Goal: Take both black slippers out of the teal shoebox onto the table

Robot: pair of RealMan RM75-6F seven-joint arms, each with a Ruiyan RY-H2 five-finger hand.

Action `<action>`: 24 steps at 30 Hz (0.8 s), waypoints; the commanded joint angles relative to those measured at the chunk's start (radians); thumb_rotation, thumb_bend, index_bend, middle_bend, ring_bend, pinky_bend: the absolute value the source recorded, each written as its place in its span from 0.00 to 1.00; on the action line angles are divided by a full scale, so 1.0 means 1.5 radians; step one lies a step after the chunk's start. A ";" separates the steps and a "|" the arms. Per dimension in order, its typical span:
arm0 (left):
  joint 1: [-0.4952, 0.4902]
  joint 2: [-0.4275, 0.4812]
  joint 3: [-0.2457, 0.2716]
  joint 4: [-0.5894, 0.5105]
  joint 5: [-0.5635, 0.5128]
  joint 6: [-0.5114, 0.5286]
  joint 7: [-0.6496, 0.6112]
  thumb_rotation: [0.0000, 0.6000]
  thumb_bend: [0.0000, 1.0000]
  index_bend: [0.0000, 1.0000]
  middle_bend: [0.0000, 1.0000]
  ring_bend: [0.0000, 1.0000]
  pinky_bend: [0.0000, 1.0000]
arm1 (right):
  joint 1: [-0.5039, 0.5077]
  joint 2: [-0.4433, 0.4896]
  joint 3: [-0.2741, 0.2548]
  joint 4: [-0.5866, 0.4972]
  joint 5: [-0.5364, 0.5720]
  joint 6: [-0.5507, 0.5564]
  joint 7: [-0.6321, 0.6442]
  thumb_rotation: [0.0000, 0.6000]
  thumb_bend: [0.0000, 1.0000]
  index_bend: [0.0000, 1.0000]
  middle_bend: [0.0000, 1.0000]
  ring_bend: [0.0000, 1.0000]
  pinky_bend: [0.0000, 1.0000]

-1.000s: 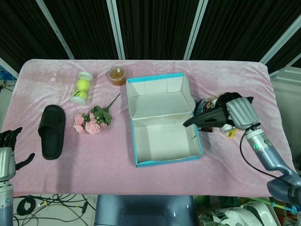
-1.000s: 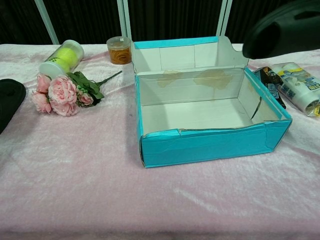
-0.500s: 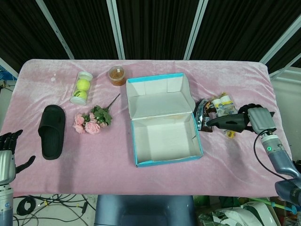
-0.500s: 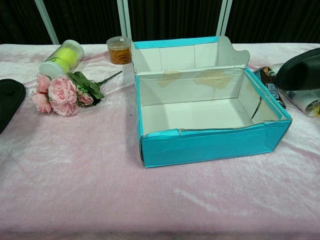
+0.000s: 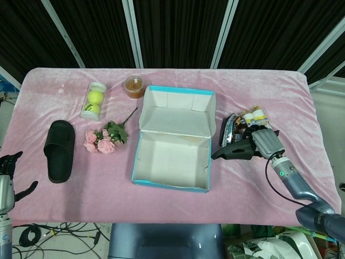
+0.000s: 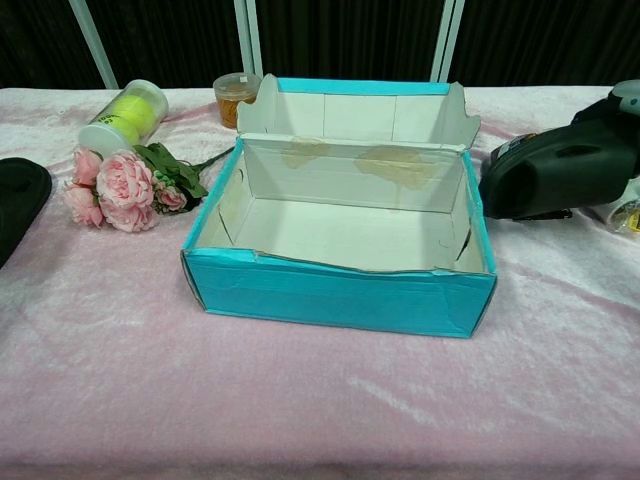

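Observation:
The teal shoebox (image 5: pixel 168 184) (image 6: pixel 330 300) stands open and empty in the middle of the pink table, turned slightly askew. One black slipper (image 5: pixel 59 150) (image 6: pixel 18 205) lies flat on the table far to its left. My right hand (image 5: pixel 265 142) grips the second black slipper (image 5: pixel 234 151) (image 6: pixel 555 170) just right of the box, low over the cloth, toe pointing at the box's right wall. I cannot tell whether it touches the table. My left hand (image 5: pixel 7 181) hangs at the table's front left edge, fingers apart, holding nothing.
A tube of tennis balls (image 5: pixel 93 100) (image 6: pixel 125 115), a bunch of pink flowers (image 5: pixel 105 139) (image 6: pixel 125 185) and a small jar (image 5: pixel 134 86) (image 6: pixel 237 100) sit left of and behind the box. Snack packets (image 5: pixel 252 117) (image 6: pixel 627 212) lie behind the held slipper.
The right hand carried the slipper out to the right, then down and back toward the box. The shoebox has slid left and turned. The left hand shifted slightly.

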 commanded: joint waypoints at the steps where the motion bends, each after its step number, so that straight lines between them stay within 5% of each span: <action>1: 0.002 -0.001 0.000 0.004 -0.002 -0.001 -0.004 1.00 0.00 0.17 0.24 0.16 0.20 | 0.009 0.007 0.004 -0.025 0.008 -0.018 -0.032 1.00 0.38 0.45 0.25 0.14 0.21; 4: 0.004 -0.001 -0.002 0.009 -0.003 0.000 -0.007 1.00 0.00 0.17 0.24 0.16 0.20 | 0.009 0.011 0.011 -0.040 0.036 -0.034 -0.078 1.00 0.22 0.11 0.06 0.02 0.16; 6: 0.005 -0.002 -0.003 0.012 -0.003 0.003 -0.003 1.00 0.00 0.17 0.24 0.15 0.19 | 0.004 0.012 0.018 -0.050 0.053 -0.029 -0.099 1.00 0.14 0.01 0.00 0.00 0.15; 18: 0.012 0.038 -0.007 -0.017 -0.022 -0.005 0.067 1.00 0.00 0.16 0.19 0.11 0.12 | -0.089 0.143 0.008 -0.195 0.068 0.093 -0.192 1.00 0.07 0.00 0.00 0.00 0.14; 24: 0.022 0.056 -0.006 -0.030 -0.031 -0.003 0.069 1.00 0.00 0.15 0.19 0.12 0.12 | -0.169 0.211 0.008 -0.289 0.062 0.213 -0.183 1.00 0.18 0.00 0.00 0.00 0.14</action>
